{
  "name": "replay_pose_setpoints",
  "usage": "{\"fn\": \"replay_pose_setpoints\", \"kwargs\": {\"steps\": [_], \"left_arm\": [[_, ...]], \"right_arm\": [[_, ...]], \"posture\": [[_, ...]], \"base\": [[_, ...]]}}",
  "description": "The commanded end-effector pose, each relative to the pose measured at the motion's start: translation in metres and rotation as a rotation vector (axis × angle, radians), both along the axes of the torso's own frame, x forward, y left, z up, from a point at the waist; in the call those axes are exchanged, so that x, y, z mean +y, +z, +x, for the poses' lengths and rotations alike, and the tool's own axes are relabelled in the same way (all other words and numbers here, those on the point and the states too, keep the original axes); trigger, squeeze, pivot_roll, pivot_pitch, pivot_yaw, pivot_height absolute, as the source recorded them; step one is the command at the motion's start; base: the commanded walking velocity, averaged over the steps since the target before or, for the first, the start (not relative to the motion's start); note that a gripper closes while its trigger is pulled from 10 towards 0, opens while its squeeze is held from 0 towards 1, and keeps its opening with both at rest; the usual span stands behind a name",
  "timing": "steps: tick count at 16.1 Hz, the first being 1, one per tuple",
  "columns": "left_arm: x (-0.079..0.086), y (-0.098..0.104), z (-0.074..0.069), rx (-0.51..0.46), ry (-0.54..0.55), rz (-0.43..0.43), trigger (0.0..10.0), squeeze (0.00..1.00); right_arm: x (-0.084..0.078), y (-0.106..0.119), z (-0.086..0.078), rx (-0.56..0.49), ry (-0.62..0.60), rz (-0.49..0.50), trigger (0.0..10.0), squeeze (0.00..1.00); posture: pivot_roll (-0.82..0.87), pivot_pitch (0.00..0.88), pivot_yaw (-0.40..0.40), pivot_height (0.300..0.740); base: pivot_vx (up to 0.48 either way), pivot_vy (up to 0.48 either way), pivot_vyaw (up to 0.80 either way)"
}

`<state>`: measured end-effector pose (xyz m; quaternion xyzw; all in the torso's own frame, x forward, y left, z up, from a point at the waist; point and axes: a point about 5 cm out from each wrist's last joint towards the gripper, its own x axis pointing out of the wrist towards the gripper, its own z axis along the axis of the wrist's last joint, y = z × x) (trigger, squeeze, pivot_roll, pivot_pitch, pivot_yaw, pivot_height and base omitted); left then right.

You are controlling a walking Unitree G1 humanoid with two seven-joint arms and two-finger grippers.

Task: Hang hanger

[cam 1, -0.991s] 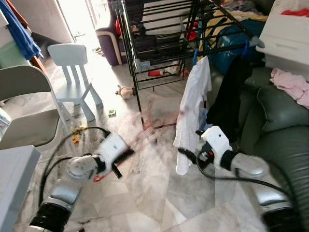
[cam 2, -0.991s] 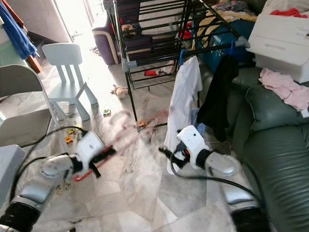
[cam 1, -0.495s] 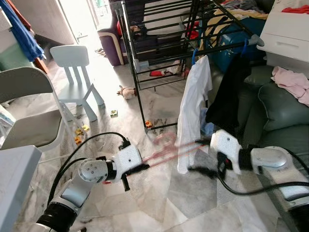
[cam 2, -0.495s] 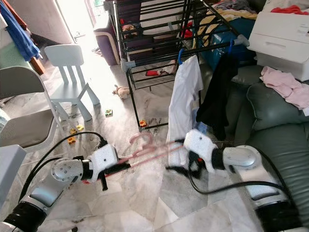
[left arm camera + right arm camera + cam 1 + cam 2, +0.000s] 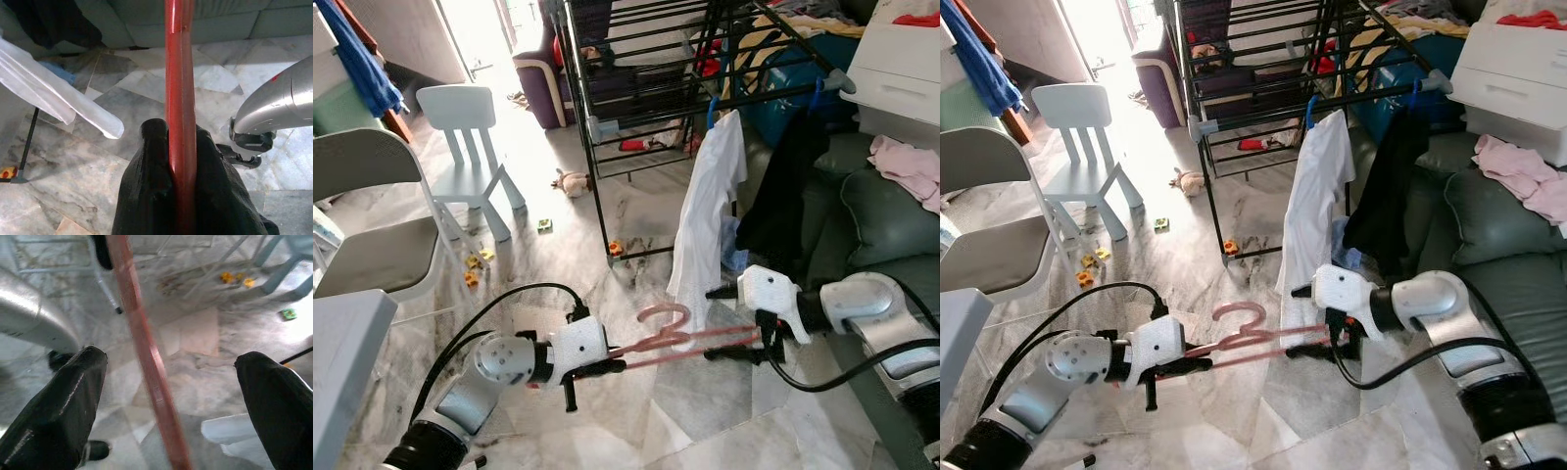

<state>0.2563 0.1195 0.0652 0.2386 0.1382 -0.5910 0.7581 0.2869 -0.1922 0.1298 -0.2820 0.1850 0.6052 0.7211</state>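
Note:
A pink-red hanger (image 5: 680,339) hangs level well above the marble floor, hook (image 5: 666,313) up, between my two arms. My left gripper (image 5: 612,366) is shut on its left end; in the left wrist view the black fingers (image 5: 146,196) pinch the red bar (image 5: 178,98). My right gripper (image 5: 718,323) stands open at the hanger's right end. In the right wrist view the bar (image 5: 146,372) runs between the spread fingers (image 5: 58,406) without touching them. The black drying rack (image 5: 636,78) stands behind, with a white shirt (image 5: 710,215) and a black garment (image 5: 783,186) hung on its rail.
A green sofa (image 5: 891,225) with pink clothes fills the right side. A white child's chair (image 5: 460,127) and a grey folding chair (image 5: 372,235) stand at the left. Small toys (image 5: 475,269) lie on the floor near the rack's foot (image 5: 615,250).
My left gripper has swung the hanger right and back towards me. The right gripper has turned inward, and its open fingers now bracket the hanger's far end.

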Motion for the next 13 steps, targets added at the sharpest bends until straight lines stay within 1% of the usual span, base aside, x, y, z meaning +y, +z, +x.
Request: {"fn": "replay_pose_setpoints", "kwargs": {"steps": [1,2,5,6,9,13], "left_arm": [[0.001,0.005,0.0,-0.025,-0.029,0.016,10.0,0.0],[0.0,0.005,0.001,-0.028,-0.027,0.012,10.0,0.0],[-0.001,0.007,0.004,-0.04,-0.028,0.01,10.0,0.0],[-0.002,0.008,0.005,-0.046,-0.035,0.01,10.0,0.0],[-0.002,0.008,0.005,-0.048,-0.044,0.014,10.0,0.0],[-0.002,0.009,0.005,-0.054,-0.048,0.017,10.0,0.0]], "right_arm": [[0.003,0.003,0.002,0.003,0.039,-0.011,0.9,0.0],[0.003,0.002,0.002,0.019,0.047,-0.013,0.0,0.0],[0.0,-0.003,0.002,0.073,0.071,-0.026,0.0,0.0],[-0.001,-0.006,0.004,0.074,0.072,-0.036,0.0,0.0],[0.001,-0.005,0.006,0.083,0.085,-0.032,0.0,0.0],[0.005,-0.002,0.015,0.081,0.105,-0.028,0.0,0.0]], "posture": [[-0.16,0.0,0.098,0.74],[-0.16,0.0,0.098,0.74],[-0.16,0.0,0.1,0.74],[-0.16,0.0,0.101,0.74],[-0.16,0.0,0.102,0.74],[-0.15,0.0,0.095,0.74]], "base": [[0.0,0.0,0.0],[0.0,0.0,0.0],[0.0,0.0,0.0],[0.0,0.0,0.0],[0.0,0.0,0.0],[0.0,0.0,0.0]]}}
